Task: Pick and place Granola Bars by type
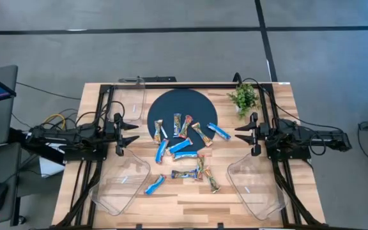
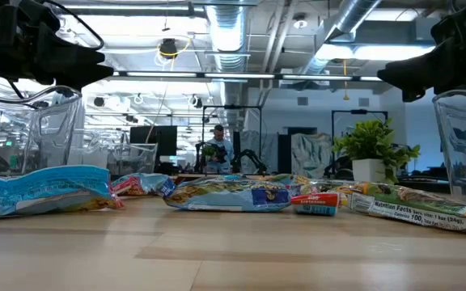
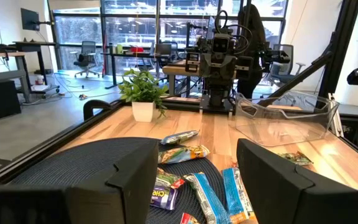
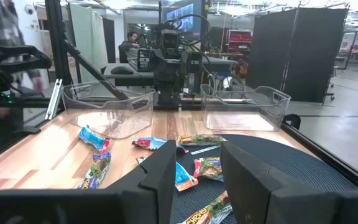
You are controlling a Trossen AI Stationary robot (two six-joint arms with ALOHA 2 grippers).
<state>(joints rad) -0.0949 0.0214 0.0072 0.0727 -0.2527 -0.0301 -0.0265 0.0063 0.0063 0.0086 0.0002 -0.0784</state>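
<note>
Nothing picked yet; granola bars point(image 1: 185, 148) lay scattered mid-worktop, some on the dark mat point(image 1: 183, 110). Left tool point(image 1: 131, 133) half-open, empty, at left edge; right tool point(image 1: 241, 133) part-open, empty, opposite. Next: approx. reach in, pick one bar.

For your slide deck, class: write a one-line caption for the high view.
Both arms wait at the table's sides, left gripper and right gripper empty, with the granola bars scattered between them among clear trays.

A: Where are the arms?
B: Stretched level, facing each other. The left gripper point(image 1: 135, 133) sits at the table's left, fingers spread.
A: The other?
B: The right gripper point(image 1: 239, 134) at the right, fingers parted, holding nothing.
</note>
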